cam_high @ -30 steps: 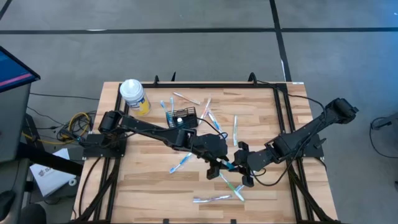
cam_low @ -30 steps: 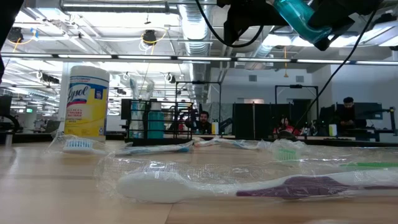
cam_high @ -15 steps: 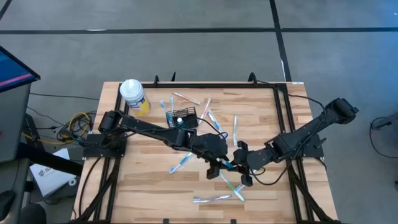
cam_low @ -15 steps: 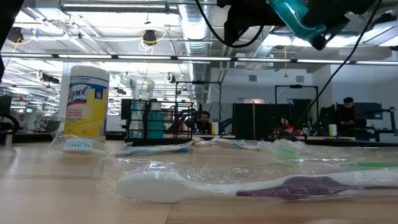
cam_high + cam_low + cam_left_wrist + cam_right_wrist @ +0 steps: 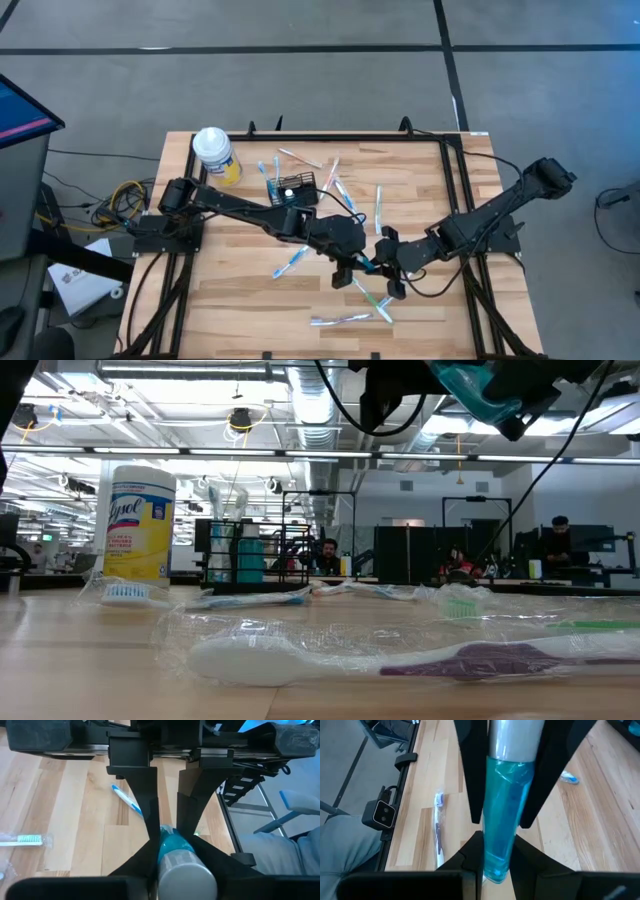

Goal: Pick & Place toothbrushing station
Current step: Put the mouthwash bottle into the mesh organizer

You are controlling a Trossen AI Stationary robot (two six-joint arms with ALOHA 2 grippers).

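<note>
1. Both arms are meeting over the middle of the surface (image 5: 250, 300), where the left pincer (image 5: 350, 268) and the right pincer (image 5: 385, 262) are facing each other tip to tip, raised off the wood.
2. Between them they are carrying a translucent teal tube (image 5: 502, 815) with a silvery grey end; the right pincer is clenching it, its fingers (image 5: 472, 852) pressing both sides of the teal end.
3. The left pincer is sitting around the same tube (image 5: 176, 855) from the grey-capped end, with its fingers (image 5: 145, 795) hugging it; I cannot tell whether that grip is firm or only closing, so this is looking like a hand-over in mid-air, judged loosely.
4. The toothbrushing station (image 5: 293, 188), a small black mesh caddy, is standing toward the far side of the surface, well apart from both pincers, near the yellow canister (image 5: 215, 155).
5. Toothbrushes (image 5: 290, 263) are lying scattered over the wood, several wrapped in clear film, one large wrapped brush (image 5: 400, 655) close to the low camera.
6. Judging by this, the task is looking to be at an early or middle stage: the caddy is holding little that I can make out, and most items are waiting to be gathered.
</note>
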